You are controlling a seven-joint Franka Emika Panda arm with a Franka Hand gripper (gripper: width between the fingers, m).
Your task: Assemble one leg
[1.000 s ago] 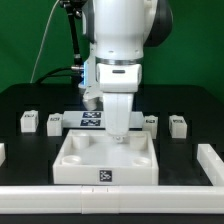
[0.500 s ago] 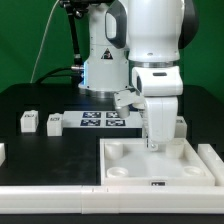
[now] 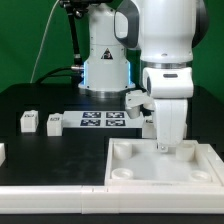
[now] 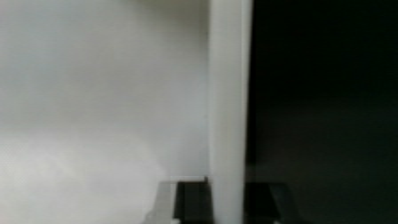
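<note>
Pointing straight down, the tool [image 3: 162,148] stands at the far rim of the large square white piece [image 3: 165,168]. The wrist view shows that piece's white wall [image 4: 228,100] running between the two dark fingertips, so I judge the tool closed on the rim, holding the piece and no leg. The piece lies flat on the black worktop [image 3: 60,150], toward the exterior view's right. One leg [image 3: 55,122] stands just off the exterior view's left end of the marker board [image 3: 105,121], a second leg [image 3: 29,121] beside it, both well apart from the tool. The step looks like positioning the big piece before fetching a leg. To do it well, keep the piece flat, move slowly so the rim cannot slip, settle it squarely, then open fully and lift straight up.
</note>
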